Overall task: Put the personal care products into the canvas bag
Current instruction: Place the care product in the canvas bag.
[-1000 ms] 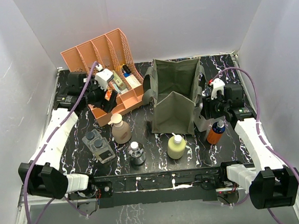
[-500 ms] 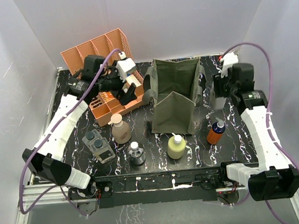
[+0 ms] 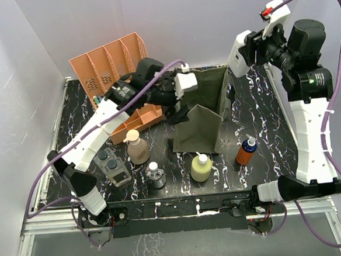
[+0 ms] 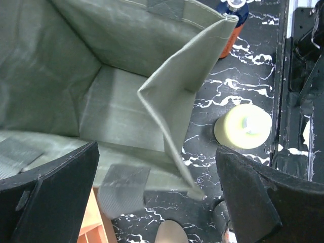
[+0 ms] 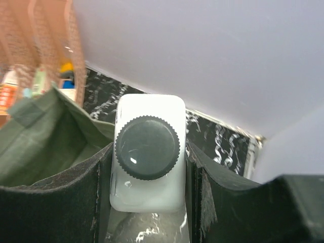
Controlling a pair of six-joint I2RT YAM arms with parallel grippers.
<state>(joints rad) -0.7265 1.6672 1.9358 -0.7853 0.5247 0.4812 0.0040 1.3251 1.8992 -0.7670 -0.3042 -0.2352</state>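
Bottle (image 5: 147, 195), white, dark-capped, held by right pincer (image 5: 148, 157), jaws part-closed, high up; canvas bag (image 3: 202, 123) sits below and left of it. Left pincer (image 4: 154, 197) spread wide, empty, over bag's sagging near wall. Risk: release from this height could clip the rim and tumble onto tabletop (image 3: 257, 116).

light: bright, even — soft shadows | top view: sharp | right wrist: rack (image 5: 48, 45) blurred

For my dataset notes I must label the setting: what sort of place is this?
Probably a laboratory robot cell, not a home: plain white walls box in a black marbled table, and the left arm and right arm are bolted at its near edge.
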